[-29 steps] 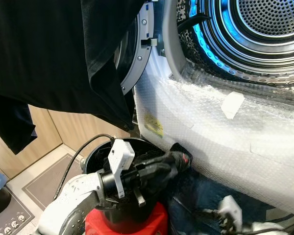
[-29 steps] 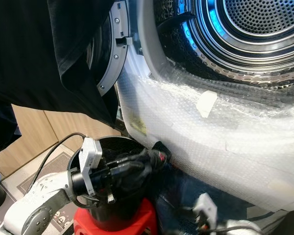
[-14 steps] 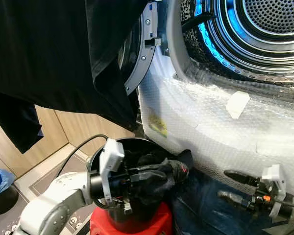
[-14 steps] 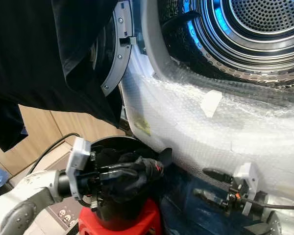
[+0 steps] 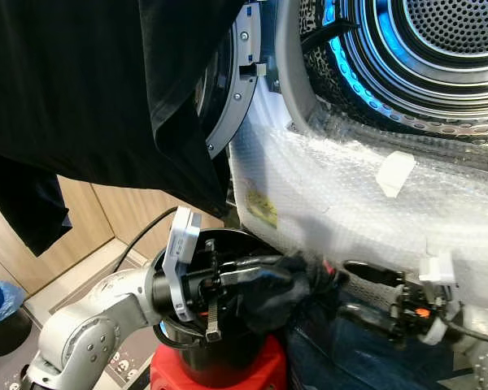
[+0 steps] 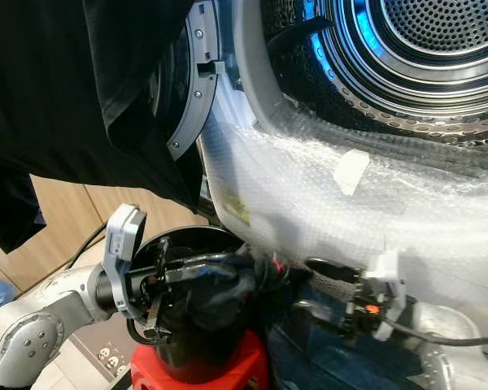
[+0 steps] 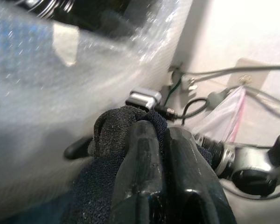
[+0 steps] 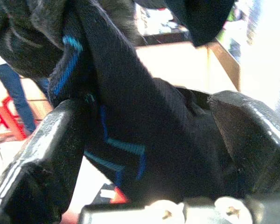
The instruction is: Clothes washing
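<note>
Clamped tight, the left gripper (image 5: 297, 272) pinches a bunched dark garment (image 7: 116, 140) just above the black bucket (image 5: 220, 361) on the red stool (image 6: 228, 370), beside the bubble-wrapped front of the washing machine (image 5: 350, 203). From the other side the right gripper (image 6: 309, 284) meets the same cloth with its fingers (image 8: 42, 154) spread wide, fabric just ahead of their tips, not yet closed. A clean handover, I judge, means closing the right fingers fully on the cloth before the left lets go, then lifting toward the open drum (image 5: 423, 57). A black shirt (image 5: 89, 89) hangs over the door.
</note>
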### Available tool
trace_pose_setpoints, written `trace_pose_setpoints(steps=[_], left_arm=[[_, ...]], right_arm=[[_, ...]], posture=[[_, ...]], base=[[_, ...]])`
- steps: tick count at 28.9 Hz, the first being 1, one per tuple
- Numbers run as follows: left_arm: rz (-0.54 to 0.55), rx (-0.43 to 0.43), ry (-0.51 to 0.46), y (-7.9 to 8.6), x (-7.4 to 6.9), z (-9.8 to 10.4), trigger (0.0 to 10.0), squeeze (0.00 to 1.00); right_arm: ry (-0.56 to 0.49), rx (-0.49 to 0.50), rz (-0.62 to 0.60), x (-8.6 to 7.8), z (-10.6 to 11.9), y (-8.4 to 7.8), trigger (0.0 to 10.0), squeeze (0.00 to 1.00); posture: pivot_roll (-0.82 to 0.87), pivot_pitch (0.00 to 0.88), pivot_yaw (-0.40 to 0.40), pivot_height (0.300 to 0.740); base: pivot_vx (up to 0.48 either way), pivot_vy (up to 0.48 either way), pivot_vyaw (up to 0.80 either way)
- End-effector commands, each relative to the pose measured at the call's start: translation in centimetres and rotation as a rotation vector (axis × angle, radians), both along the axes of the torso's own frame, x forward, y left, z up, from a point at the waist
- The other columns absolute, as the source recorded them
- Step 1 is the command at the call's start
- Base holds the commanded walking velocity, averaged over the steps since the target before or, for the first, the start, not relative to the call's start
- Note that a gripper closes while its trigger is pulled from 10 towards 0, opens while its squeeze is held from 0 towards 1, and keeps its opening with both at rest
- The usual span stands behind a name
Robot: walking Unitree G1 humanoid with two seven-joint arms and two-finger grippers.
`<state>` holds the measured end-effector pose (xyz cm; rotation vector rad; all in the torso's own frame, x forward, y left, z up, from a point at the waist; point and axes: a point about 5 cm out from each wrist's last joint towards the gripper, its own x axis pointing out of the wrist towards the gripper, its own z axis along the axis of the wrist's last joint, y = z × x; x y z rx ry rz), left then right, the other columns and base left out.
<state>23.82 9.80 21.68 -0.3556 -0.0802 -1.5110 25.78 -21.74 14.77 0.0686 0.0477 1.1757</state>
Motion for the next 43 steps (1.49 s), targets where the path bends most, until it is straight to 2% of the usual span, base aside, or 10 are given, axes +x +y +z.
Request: trace_pose_setpoints(steps=[1,5,11,14,20,23,31,40,43], left_arm=[[-0.016,-0.030,-0.016,0.3,0.2,1.1,10.0,0.00],[-0.049,-0.061,0.006,0.3,0.2,1.3,10.0,0.00],[-0.090,-0.069,0.045,1.4,0.0,1.4,10.0,0.00],[-0.097,-0.078,0.056,1.7,0.0,1.4,10.0,0.00],[-0.091,-0.082,0.053,1.8,0.3,1.5,10.0,0.00],[-0.081,-0.069,0.040,1.6,0.6,1.4,10.0,0.00],[-0.041,-0.062,0.004,0.8,1.1,1.3,10.0,0.00],[-0.060,-0.060,-0.026,-0.5,1.2,1.3,10.0,0.00],[-0.062,-0.054,-0.030,-0.8,1.2,1.2,10.0,0.00]], right_arm=[[-0.030,0.023,0.031,-0.3,1.0,0.8,10.0,0.00],[-0.042,0.045,0.051,-0.5,1.6,1.3,10.0,0.00],[-0.058,0.116,0.092,-1.3,3.1,1.6,10.0,0.00],[-0.083,0.197,0.142,-1.8,4.6,2.1,10.0,0.00],[-0.097,0.224,0.215,-2.4,5.6,3.5,10.0,0.00],[-0.089,0.230,0.268,-2.9,5.9,4.8,10.0,0.00],[-0.070,0.222,0.317,-3.4,5.8,6.6,10.0,0.00],[-0.080,0.227,0.259,-2.6,6.3,8.8,10.0,0.00],[-0.095,0.239,0.254,-2.5,6.7,9.0,10.0,0.00]], posture=[[-0.05,0.000,0.067,0.740],[-0.06,0.000,0.076,0.740],[-0.06,0.000,0.087,0.740],[-0.06,0.000,0.088,0.740],[-0.06,0.000,0.085,0.740],[-0.06,0.000,0.083,0.740],[-0.06,0.000,0.072,0.740],[-0.06,0.000,0.068,0.740],[-0.06,0.000,0.069,0.740]], base=[[0.000,0.000,0.00],[0.000,0.000,0.00],[0.000,0.000,0.00],[0.000,0.000,0.00],[0.000,0.000,0.00],[0.000,0.000,0.00],[0.000,0.000,0.00],[0.000,0.000,0.00],[0.000,0.000,0.00]])
